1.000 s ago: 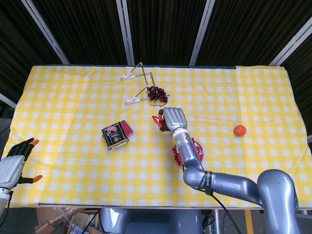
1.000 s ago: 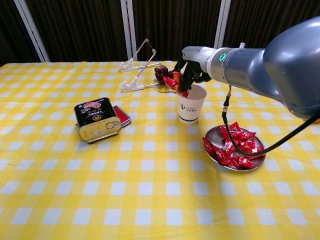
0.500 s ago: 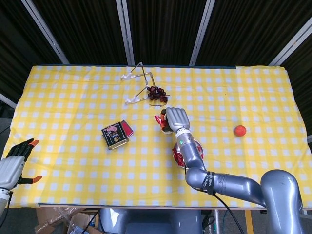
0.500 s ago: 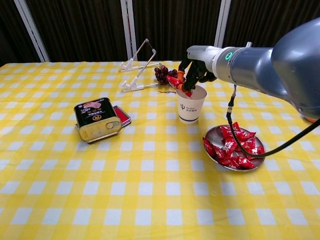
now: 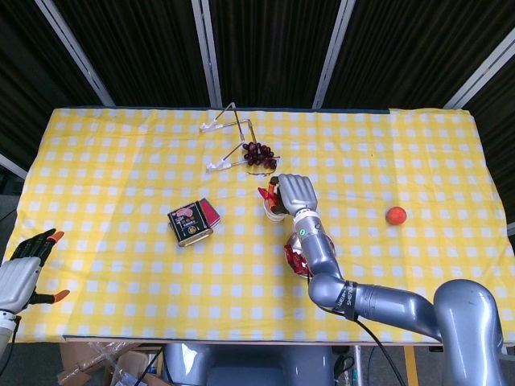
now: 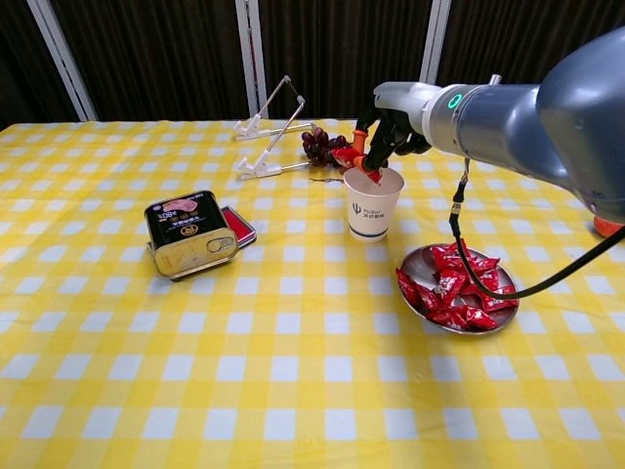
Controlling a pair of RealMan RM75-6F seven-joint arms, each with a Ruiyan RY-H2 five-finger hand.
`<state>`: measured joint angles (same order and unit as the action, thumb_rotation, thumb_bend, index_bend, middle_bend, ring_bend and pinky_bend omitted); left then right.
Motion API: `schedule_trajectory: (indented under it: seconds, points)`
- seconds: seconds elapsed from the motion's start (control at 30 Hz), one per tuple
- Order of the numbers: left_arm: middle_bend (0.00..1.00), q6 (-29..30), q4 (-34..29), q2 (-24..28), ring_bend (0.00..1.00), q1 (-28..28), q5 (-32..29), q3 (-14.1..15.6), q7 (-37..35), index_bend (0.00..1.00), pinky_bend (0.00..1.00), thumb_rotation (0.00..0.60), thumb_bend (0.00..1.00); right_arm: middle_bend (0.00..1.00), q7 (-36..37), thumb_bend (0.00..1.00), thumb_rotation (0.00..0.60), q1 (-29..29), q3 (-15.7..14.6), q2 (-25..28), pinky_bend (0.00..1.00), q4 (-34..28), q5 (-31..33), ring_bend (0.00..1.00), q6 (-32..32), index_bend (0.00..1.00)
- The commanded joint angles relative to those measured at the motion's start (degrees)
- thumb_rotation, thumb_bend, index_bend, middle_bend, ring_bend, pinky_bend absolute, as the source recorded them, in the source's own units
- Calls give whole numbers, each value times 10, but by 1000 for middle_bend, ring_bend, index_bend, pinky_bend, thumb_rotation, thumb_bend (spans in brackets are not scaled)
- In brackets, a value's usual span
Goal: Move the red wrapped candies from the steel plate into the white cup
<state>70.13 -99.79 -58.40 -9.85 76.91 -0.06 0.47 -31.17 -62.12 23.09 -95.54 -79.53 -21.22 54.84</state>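
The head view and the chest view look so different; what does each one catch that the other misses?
Only the head view shows the left hand, fingers spread beside the table's near left corner, and the whole small orange ball.

Only the chest view shows the round steel plate of red wrapped candies nearly whole, and the white paper cup's printed side.

Both show the right hand holding a red candy over the cup, the dark grapes, the rectangular tin and the yellow checked cloth.
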Motion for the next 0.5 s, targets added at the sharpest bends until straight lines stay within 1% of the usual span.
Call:
schedule_trajectory:
  seconds: [0.03,0.5]
  points:
    - [0,0,0,0,0,0,0,0,0,0,0,600,51,747,2,517,600,2,0,2,998,-2,2,908,-2,544]
    - [0,0,-2,1,0,0,-1,1,1,0,0,600,51,747,7,517,600,9,-7,12,999,-12,4,908,4,544]
